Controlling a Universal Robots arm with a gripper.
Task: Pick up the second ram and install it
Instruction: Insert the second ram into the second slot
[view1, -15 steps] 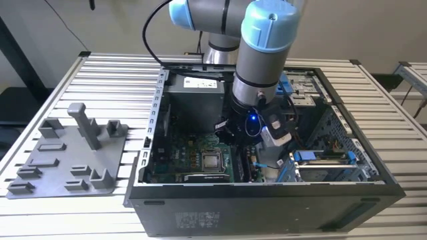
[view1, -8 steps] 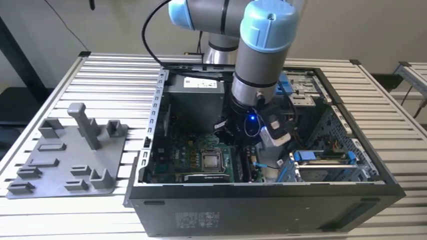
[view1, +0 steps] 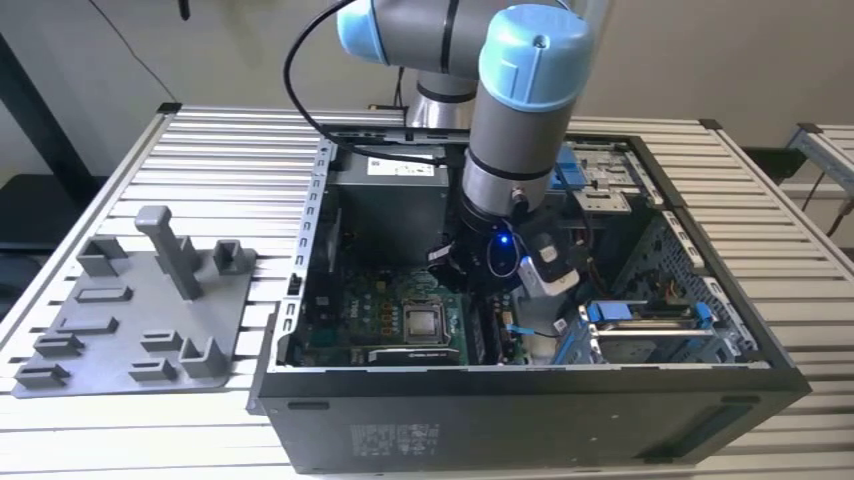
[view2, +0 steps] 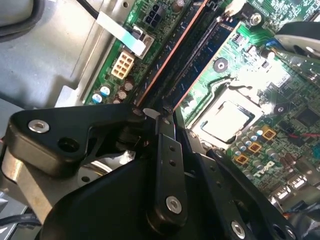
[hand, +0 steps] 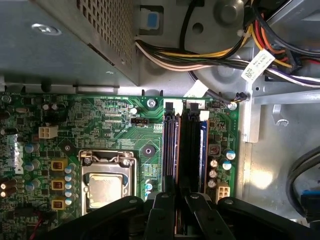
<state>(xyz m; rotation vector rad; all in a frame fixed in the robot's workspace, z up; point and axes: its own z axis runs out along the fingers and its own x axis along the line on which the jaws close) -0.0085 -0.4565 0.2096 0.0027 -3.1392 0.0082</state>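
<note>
Black steel computer case (view1: 534, 375), lying open on a slatted metal table (view1: 227, 150). Beside it, toward the exterior view's left, a grey fixture plate (view1: 134, 320) with upright posts.

Inside the case:
- Green motherboard (hand: 100, 120) flat on the floor, with a metal-lidded processor socket (hand: 105, 187) near its middle.
- Perforated grey power supply box (hand: 75, 40) against one wall, spilling a bundle of coloured wires (hand: 200, 55) toward the far corner.
- Blue-trimmed drive bay (view1: 641, 312) at the exterior view's right end.
- Two long memory slots side by side next to the socket, each filled with a stick standing on edge.

Robot arm (view1: 521, 130), grey with light-blue caps, reaching down through the open side to the slots.

In both wrist views, gripper (hand: 177, 220) low over the near end of the slots. Jaws narrow, pinched on the second ram (hand: 171, 145), with the stick's coppery edge running out from between the fingertips (view2: 165, 117). Second ram upright in the slot nearer the socket, parallel to the neighbouring stick (hand: 191, 145) and just beside it. Cannot tell whether fully seated or whether the end latches are closed.

White connector (hand: 221, 191) and small capacitors (hand: 220, 162) just beside the outer slot, at the board's edge.
</note>
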